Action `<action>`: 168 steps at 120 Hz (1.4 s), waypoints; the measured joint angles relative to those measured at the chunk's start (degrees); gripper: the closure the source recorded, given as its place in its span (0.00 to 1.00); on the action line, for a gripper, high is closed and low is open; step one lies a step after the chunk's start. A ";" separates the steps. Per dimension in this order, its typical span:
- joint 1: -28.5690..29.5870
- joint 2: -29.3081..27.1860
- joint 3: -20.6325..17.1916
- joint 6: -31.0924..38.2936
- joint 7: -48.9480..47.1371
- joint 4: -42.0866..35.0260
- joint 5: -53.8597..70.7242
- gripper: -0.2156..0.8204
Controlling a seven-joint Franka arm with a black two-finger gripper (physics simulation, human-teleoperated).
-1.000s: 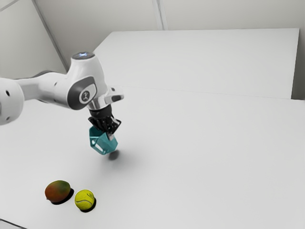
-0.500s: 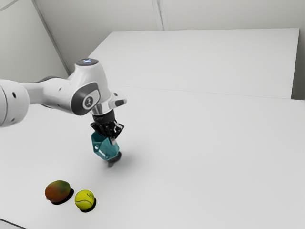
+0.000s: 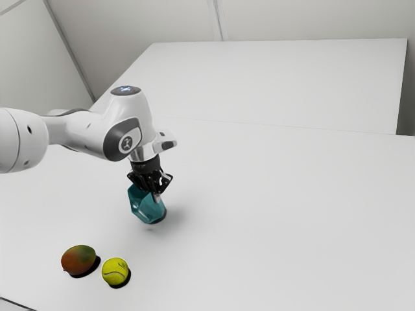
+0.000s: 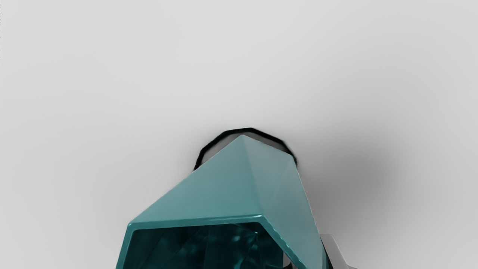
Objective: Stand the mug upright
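The teal faceted mug (image 3: 148, 207) hangs from my gripper (image 3: 154, 193) in the exterior view, tilted, with its mouth toward the upper left. The fingers pinch its wall near the rim. In the wrist view the mug (image 4: 224, 194) has its dark opening at the bottom edge. There my gripper (image 4: 308, 261) has one finger outside the wall and part of the other visible inside the mouth. A grey, black-edged round patch lies behind the mug's far end. Whether the mug touches the table cannot be told.
A red-green mango (image 3: 78, 259) and a yellow tennis ball (image 3: 115, 271) lie side by side on the white table (image 3: 279, 214), toward the exterior view's lower left from the mug. A soft shadow falls beside the mug.
My hand has moved down and slightly toward the exterior view's right, carrying the mug. The mug is closer to its shadow. Mango and ball have stayed put.
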 joint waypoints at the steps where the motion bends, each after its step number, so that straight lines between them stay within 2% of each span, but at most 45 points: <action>1: 0.03 0.01 0.00 0.01 -0.02 0.00 0.00 0.96; 14: 0.41 0.09 0.02 0.12 -0.29 -0.03 -0.03 0.95; 28: 0.68 0.09 0.08 0.20 -0.35 -0.08 -0.39 0.89; 52: 0.61 -0.31 0.10 0.27 -0.22 -0.01 -0.80 0.71; 73: 0.32 -1.44 0.09 0.57 -0.15 0.07 -1.18 0.45; 91: 0.02 -3.46 0.09 0.72 -0.07 0.01 -1.33 0.33; 124: -0.46 -7.74 -0.23 -3.33 0.12 2.55 -2.30 0.25; 168: -0.43 -6.27 -0.57 -18.89 0.18 20.02 -2.76 0.23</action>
